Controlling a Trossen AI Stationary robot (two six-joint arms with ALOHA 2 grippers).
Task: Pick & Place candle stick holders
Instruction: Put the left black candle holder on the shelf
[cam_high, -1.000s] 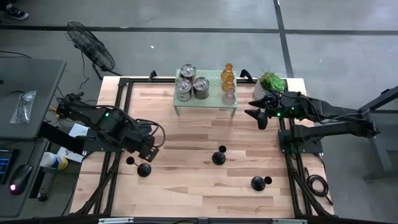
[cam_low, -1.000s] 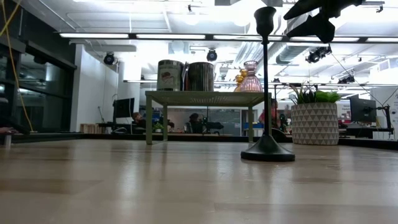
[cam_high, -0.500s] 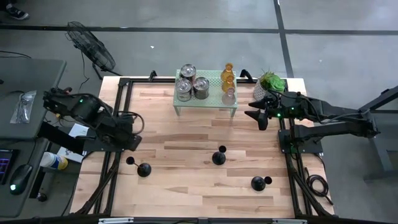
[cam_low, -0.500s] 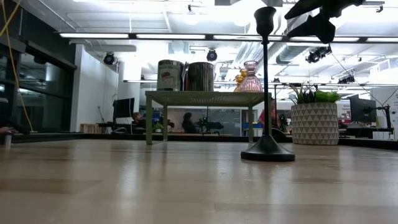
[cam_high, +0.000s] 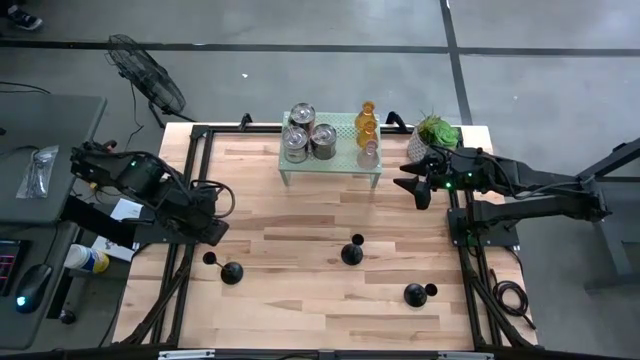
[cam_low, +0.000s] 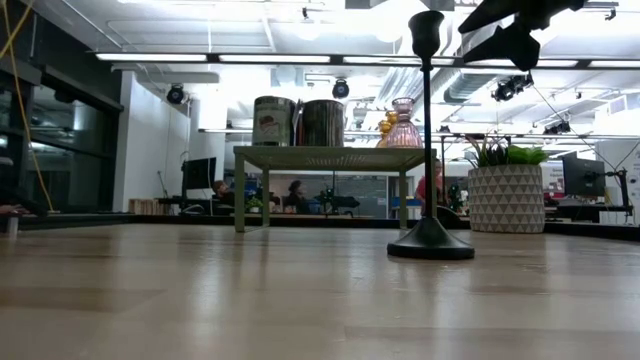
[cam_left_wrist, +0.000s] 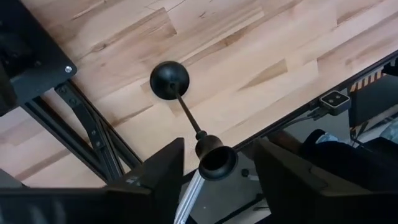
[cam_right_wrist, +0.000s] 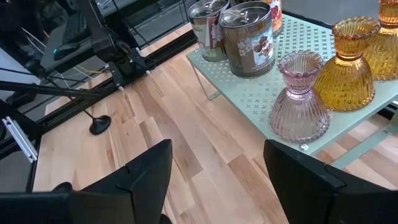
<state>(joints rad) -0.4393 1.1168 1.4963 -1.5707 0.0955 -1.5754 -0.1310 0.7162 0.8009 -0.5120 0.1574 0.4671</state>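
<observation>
Three black slim-stemmed candle stick holders stand on their round bases on the wooden table: one near the left edge (cam_high: 231, 272), one in the middle (cam_high: 351, 254), one at the near right (cam_high: 415, 294). Silver tins (cam_high: 300, 138), amber glass holders (cam_high: 366, 122) and a pink glass holder (cam_high: 368, 154) stand on the pale green rack (cam_high: 340, 160). My left gripper (cam_high: 217, 231) is open just above and to the left of the left holder; in the left wrist view its fingers stand on either side of the holder's cup (cam_left_wrist: 216, 162) without touching it. My right gripper (cam_high: 414, 186) is open and empty to the right of the rack.
A green plant in a white pot (cam_high: 435, 132) stands at the far right corner, behind my right gripper. The rack is at the table's far middle. Black frame rails (cam_high: 190, 180) run along the table's left and right edges. Bare wood (cam_high: 300, 215) lies between the rack and the black holders.
My left gripper has drawn back from over the left black holder toward the table's left edge, the arm folding back with it. The holder stands where it was. My right arm has kept still.
</observation>
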